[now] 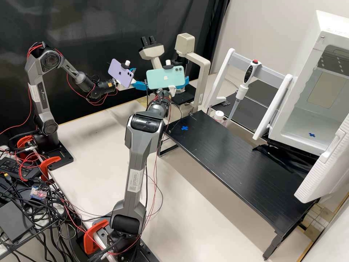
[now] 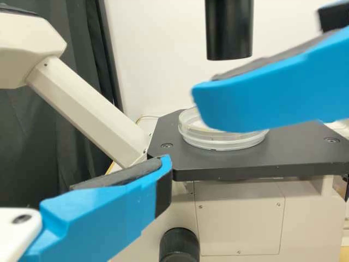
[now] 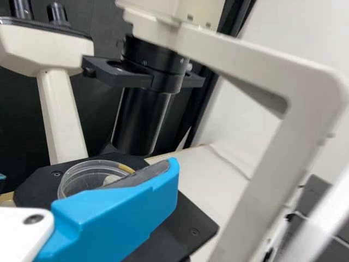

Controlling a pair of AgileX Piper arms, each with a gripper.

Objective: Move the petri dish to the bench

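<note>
Right now, the petri dish point(image 2: 218, 143) lies flat on the black stage point(image 2: 305, 155) of the microscope point(image 1: 205, 69), below its black tube point(image 2: 229, 27). In the high view, the left gripper point(image 1: 141, 77) is at the near left side of the microscope, its two blue fingers spread apart with nothing between them. The right gripper point(image 1: 167, 81) is just in front of the microscope, also open, with its fingers parted wide and holding nothing. One of its fingers point(image 3: 120, 218) overlaps the edge of the dish in the right wrist view; I cannot tell whether they touch. In the left wrist view, a blue finger point(image 2: 262, 101) covers part of the dish, and I cannot tell which gripper it belongs to.

A purple phone point(image 1: 121, 72) and a green phone point(image 1: 165, 77) are mounted on the arms, on the near side of the microscope. In the high view, a long black table point(image 1: 232, 160) bearing a blue cross point(image 1: 184, 128) runs from in front of the microscope off to the right. To the right of the microscope, a pipette point(image 1: 241, 91) hangs on a white stand point(image 1: 222, 72), with a white-capped bottle point(image 1: 219, 115) near its tip. An open white cabinet point(image 1: 287, 123) is well to the microscope's right, and a black curtain point(image 1: 105, 22) hangs behind the microscope.
</note>
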